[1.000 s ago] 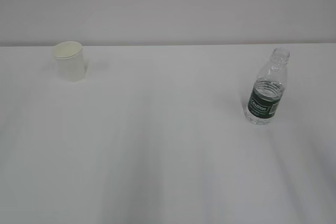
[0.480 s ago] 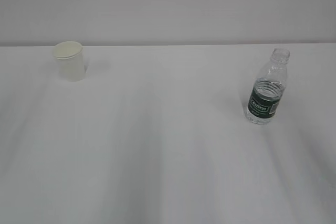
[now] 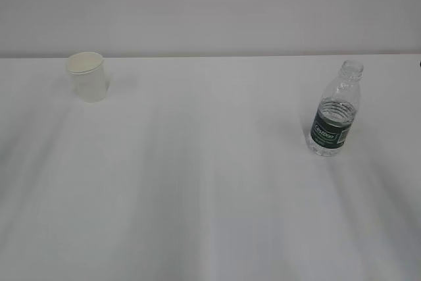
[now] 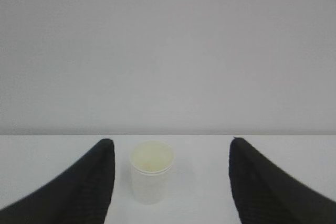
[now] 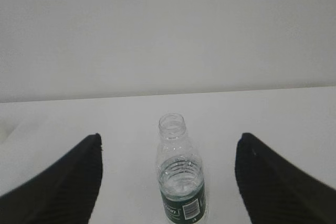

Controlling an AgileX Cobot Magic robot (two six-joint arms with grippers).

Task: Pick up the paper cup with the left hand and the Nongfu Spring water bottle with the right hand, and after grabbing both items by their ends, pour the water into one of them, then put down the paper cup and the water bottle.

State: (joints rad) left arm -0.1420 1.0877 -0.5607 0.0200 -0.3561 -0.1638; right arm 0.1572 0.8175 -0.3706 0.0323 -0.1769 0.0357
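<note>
The white surface [image 3: 210, 182] carried the water bottle [image 3: 335, 110] upright near its right edge and the paper cup [image 3: 87, 77] upright toward its far left corner. The left hand [image 4: 169, 182] stood wide before the cup, the right hand [image 5: 168, 179] wide before the bottle, neither touching.

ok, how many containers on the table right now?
2. The paper cup stands upright at the far left, near the table's back edge. The water bottle stands upright on the right, capless. Nothing else shows on the table in any view.
</note>
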